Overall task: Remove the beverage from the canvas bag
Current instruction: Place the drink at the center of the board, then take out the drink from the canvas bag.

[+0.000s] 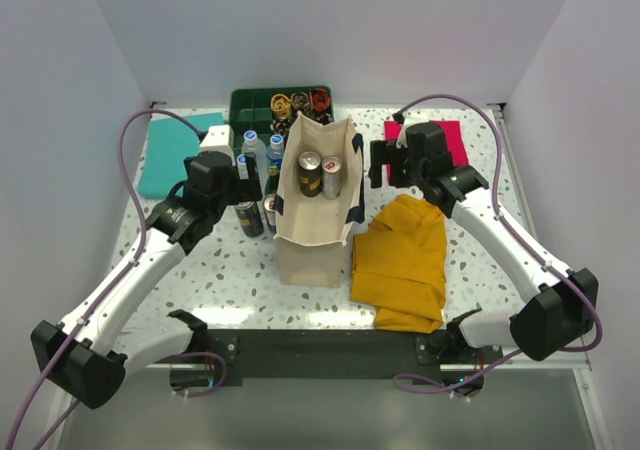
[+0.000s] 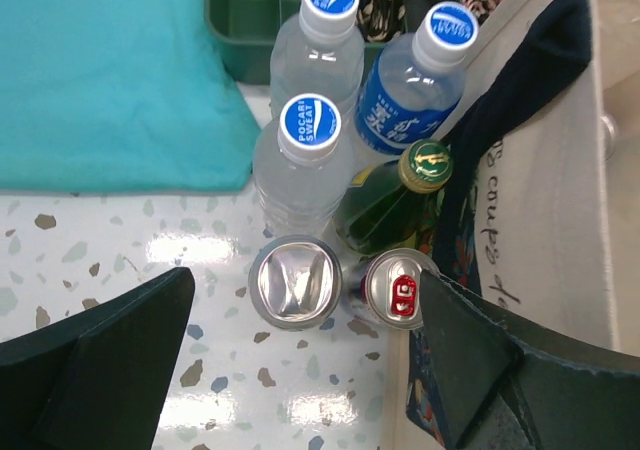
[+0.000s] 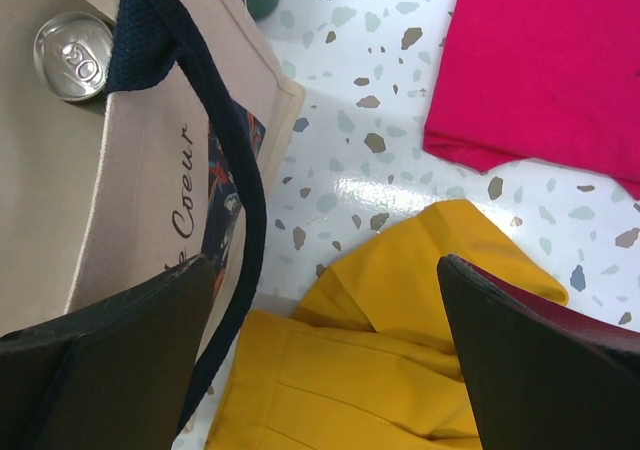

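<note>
The cream canvas bag (image 1: pixel 312 232) with navy handles stands upright mid-table, mouth open. Two beverage cans stand inside it, a dark one (image 1: pixel 310 171) and a silver one (image 1: pixel 332 176); the right wrist view shows one can top (image 3: pixel 72 55) in the bag (image 3: pixel 90 200). My left gripper (image 1: pixel 248 178) hangs open just left of the bag, over two cans on the table (image 2: pixel 295 282) (image 2: pixel 398 288), with nothing between its fingers (image 2: pixel 300 360). My right gripper (image 1: pixel 380 162) is open beside the bag's right wall and holds nothing (image 3: pixel 325 360).
Three clear blue-capped bottles (image 2: pixel 308 135) and a green bottle (image 2: pixel 425 165) stand left of the bag. A green tray (image 1: pixel 262 105) sits behind. A teal cloth (image 1: pixel 170 155) lies far left, a red cloth (image 1: pixel 450 135) back right, a mustard cloth (image 1: pixel 405 265) right of the bag.
</note>
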Robot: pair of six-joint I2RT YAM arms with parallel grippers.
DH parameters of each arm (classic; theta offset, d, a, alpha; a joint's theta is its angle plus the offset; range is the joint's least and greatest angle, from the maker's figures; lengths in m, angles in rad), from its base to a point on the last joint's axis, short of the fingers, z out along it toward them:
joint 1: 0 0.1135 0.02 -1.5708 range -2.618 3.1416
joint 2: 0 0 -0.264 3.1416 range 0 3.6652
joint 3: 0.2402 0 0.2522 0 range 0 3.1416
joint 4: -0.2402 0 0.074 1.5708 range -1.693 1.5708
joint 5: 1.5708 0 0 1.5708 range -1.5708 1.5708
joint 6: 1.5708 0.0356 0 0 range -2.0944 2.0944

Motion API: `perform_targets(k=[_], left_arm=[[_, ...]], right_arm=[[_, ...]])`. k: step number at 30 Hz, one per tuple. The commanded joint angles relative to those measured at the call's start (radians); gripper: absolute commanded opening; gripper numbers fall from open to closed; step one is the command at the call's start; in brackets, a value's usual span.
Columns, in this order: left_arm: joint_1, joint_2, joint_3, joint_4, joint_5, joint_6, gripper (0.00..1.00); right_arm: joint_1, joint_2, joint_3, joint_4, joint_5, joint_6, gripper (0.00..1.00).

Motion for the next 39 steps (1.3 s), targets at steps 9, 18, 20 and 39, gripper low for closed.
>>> perform_targets(k=[9, 18, 20, 39], left_arm=[[0.005, -0.065, 0.155, 0.143, 0.261, 0.168, 1.0], [0.003, 0.062, 0.267, 0.269, 0.599, 0.222, 1.0], [0.0, 0.098, 0.275, 0.292, 0.665, 0.22, 1.0], [-0.178, 0.385, 0.402, 0.212, 0.679, 0.389, 0.97]], right_arm=[[-0.001, 0.004, 0.044, 0.018, -0.004, 0.004, 0.98], [-0.003, -0.008, 0.039, 0.011, 0.007, 0.01, 0.98], [-0.003, -0.014, 0.036, 0.009, 0.014, 0.01, 0.98], [-0.001, -0.01, 0.052, 0.006, 0.025, 0.024, 0.98]])
